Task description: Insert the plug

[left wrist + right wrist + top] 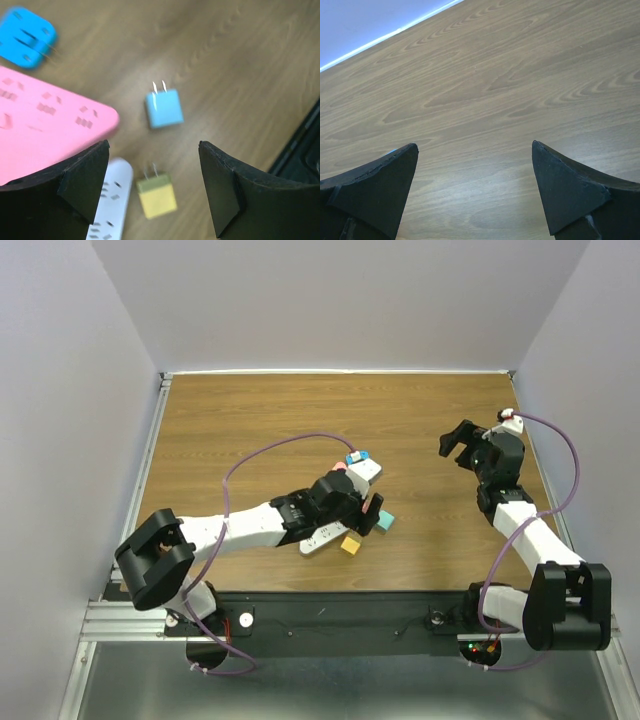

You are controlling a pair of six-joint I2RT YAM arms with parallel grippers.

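My left gripper [366,516] is open and empty, hovering low over a cluster of plugs and strips at the table's middle. In the left wrist view a yellow plug [156,195] lies prongs-up between my open fingers [85,175], with a white power strip [111,202] beside it. A light blue plug [164,108] lies just beyond. A pink power strip [45,125] is at the left, with a darker blue plug [27,37] past it. In the top view I see the yellow plug [350,544], the teal plug [385,521] and the white strip [322,540]. My right gripper [457,446] is open and empty.
The right gripper [475,170] hangs over bare wooden table [485,75] at the right, far from the plugs. A purple cable [270,452] loops from the left arm over the table. Grey walls close in the far and side edges.
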